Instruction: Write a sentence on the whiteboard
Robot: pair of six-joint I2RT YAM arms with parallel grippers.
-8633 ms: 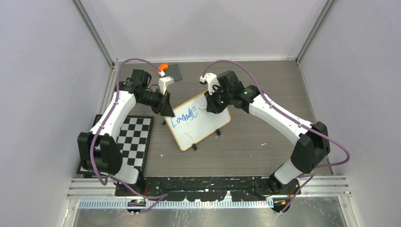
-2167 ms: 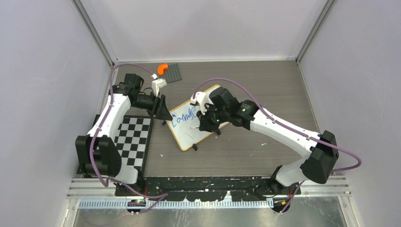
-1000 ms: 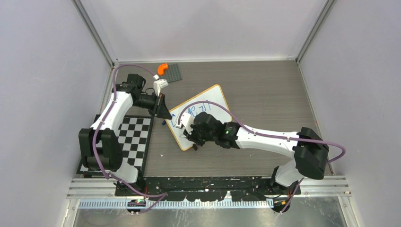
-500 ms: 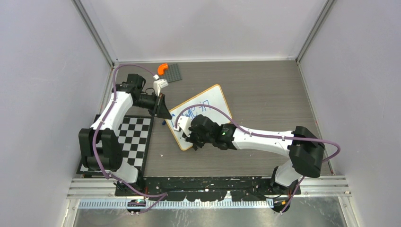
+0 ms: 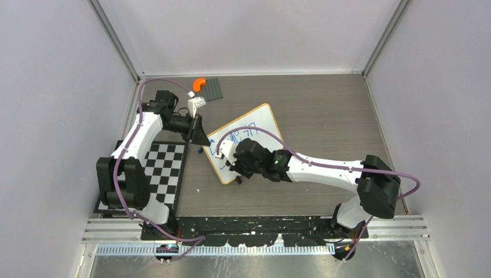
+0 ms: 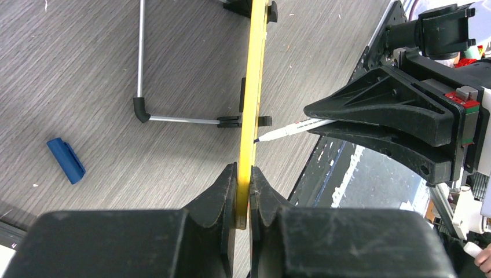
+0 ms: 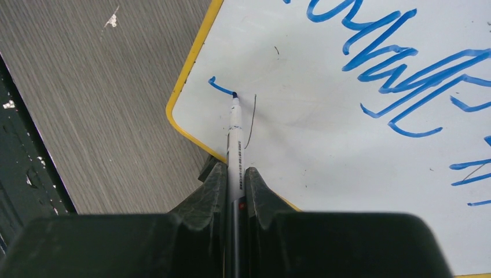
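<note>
**Top external view:** The left gripper (image 5: 204,141) is clamping the left edge of the whiteboard (image 5: 257,123). The board is sitting near the centre of the table (image 5: 324,116), just right of the checkerboard mat (image 5: 165,165). The right gripper (image 5: 233,167) is reaching over the board's near-left corner and covering part of the sentence (image 5: 246,131). Blue strokes are showing beyond it.

**Left wrist view:** The left jaws are standing narrow and pinching the board's yellow rim, which is appearing edge-on as a thin strip. A marker (image 6: 289,128) is projecting from the right gripper, with its tip touching the board face. A blue cap (image 6: 65,160) is lying on the table, well apart from the board.

**Right wrist view:** The right jaws are holding the marker barrel tightly between them. The tip is pressing on the white surface at the end of a short blue stroke, just inside the rounded corner. Larger slanted blue handwriting is filling the upper right. Its words cannot be read here.
</note>
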